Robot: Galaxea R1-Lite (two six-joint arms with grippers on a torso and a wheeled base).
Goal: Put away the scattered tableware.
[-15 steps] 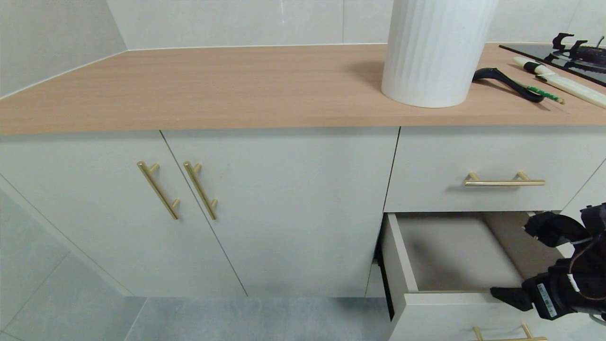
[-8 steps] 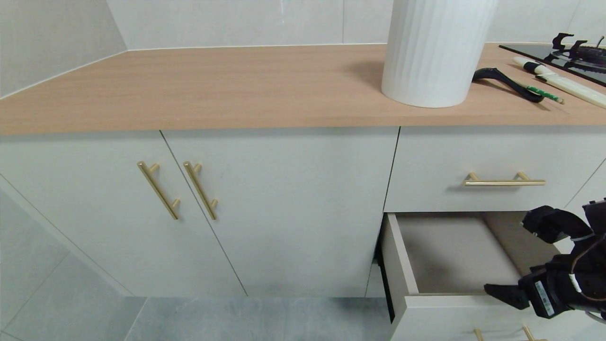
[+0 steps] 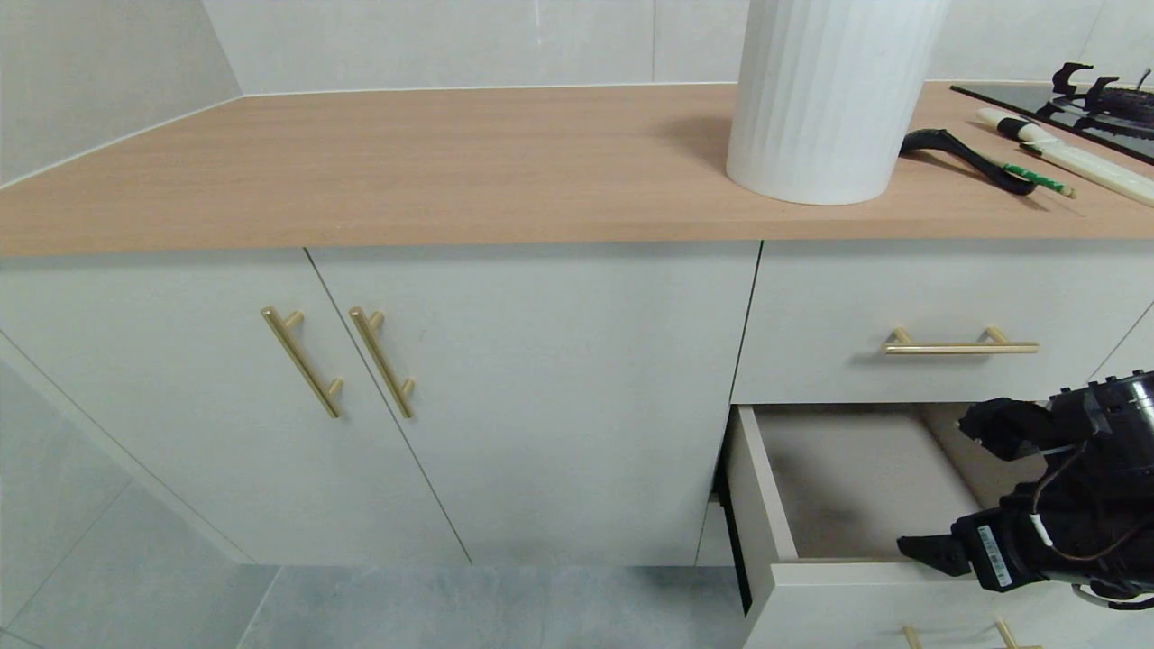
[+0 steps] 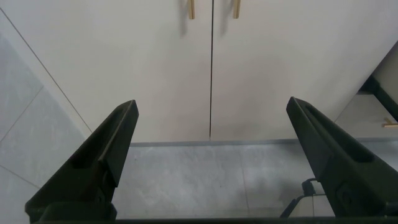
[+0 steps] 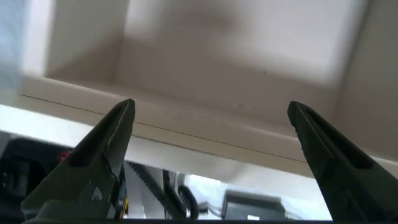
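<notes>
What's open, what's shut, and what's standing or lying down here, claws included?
Lower drawer: pulled open, nothing visible inside.
Upper drawer: shut.
Cupboard doors: both shut.
Right claw: open, empty, by the open drawer.
Left claw: open, empty.
White tub: upright on the counter.
Black utensil: lying flat on the counter.

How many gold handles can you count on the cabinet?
4. Left door handle, right door handle, shut drawer handle, and open drawer handle, cut off at the picture's edge; others may be hidden.
</notes>
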